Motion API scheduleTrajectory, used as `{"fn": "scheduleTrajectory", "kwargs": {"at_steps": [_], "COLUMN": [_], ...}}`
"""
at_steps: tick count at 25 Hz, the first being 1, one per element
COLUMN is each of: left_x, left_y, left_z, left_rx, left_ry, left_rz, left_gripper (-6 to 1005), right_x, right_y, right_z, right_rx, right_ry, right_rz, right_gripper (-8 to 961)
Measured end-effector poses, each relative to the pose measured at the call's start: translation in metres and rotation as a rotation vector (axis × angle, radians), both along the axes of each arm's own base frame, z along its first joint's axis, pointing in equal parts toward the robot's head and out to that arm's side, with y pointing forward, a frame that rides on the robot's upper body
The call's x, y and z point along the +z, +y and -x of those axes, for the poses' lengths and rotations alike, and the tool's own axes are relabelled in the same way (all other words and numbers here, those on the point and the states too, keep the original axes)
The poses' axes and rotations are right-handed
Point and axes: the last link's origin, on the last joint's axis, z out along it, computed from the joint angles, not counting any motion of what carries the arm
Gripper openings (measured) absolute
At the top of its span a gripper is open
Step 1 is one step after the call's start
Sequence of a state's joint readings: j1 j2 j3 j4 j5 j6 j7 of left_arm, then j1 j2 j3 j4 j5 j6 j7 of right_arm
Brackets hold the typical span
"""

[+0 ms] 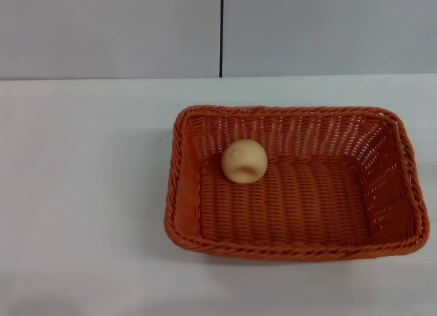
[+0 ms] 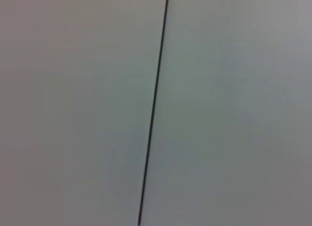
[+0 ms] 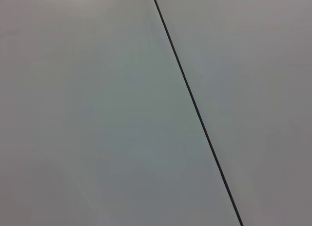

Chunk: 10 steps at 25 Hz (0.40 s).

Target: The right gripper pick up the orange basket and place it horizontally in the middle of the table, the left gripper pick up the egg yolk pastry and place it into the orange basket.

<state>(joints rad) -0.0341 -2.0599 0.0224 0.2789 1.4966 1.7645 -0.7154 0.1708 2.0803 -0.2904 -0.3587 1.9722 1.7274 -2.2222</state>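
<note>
Grippers and arms appear in no view, so whether the grippers are open or closed cannot be told, but both hold nothing. Egg yolk pastry (image 1: 244,161) lies inside the orange basket (image 1: 293,244) on the table (image 1: 82,193).

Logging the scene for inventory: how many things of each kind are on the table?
Orange basket: 1
Egg yolk pastry, lying inside the basket: 1
Total on the table: 2

The orange basket (image 1: 296,186) is one even burnt orange, its floor and walls an open weave of fine ribs, its rim a braided rope. The egg yolk pastry (image 1: 244,161) shows plain pale tan. The tabletop (image 1: 82,193) is plain white. Both wrist views show a grey wall (image 2: 73,109) crossed by one thin black seam (image 2: 153,109).
</note>
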Motion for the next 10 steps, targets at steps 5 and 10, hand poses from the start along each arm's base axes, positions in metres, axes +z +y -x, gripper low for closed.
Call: {"fn": "scheduleTrajectory", "kwargs": {"at_steps": [5, 10], "left_x": [-0.0026, -0.0028], "left_y": [-0.0018, -0.0022], "left_z": [0.0019, 0.0025], "left_rx": [0.017, 0.022], "left_ry": [0.001, 0.012], "left_rz": [0.002, 0.0], "left_gripper": [829, 829], "right_x": [-0.0067, -0.0091], "right_y": [-0.0015, -0.0036], "right_z": [-0.0014, -0.0012], "right_rx": [-0.012, -0.009], "right_ry": [0.009, 0.016], "right_rz": [0.011, 0.017], "right_gripper": [752, 752]}}
